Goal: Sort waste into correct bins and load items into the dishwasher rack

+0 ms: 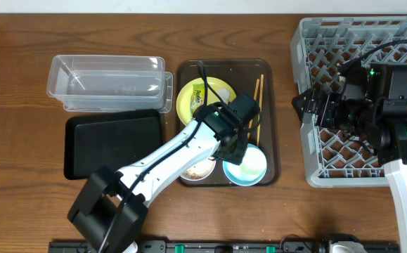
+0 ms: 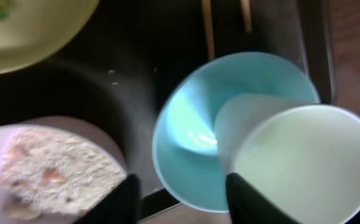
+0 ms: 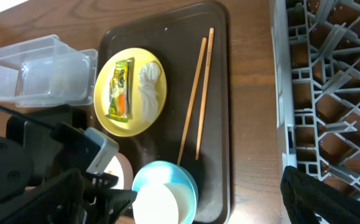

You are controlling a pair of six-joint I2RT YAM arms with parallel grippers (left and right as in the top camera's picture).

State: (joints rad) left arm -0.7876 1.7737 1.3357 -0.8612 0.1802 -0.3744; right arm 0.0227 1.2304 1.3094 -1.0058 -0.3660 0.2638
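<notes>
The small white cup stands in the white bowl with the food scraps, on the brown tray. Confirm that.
Not right. The small white cup stands in the light blue bowl, not in the white bowl with the food scraps, which is beside it. It is on the brown tray, as you say. The right wrist view shows this.

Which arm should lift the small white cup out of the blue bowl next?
Left: the left end effector hovers directly over the cup in the blue bowl; the right end effector is over the dishwasher rack.
</notes>
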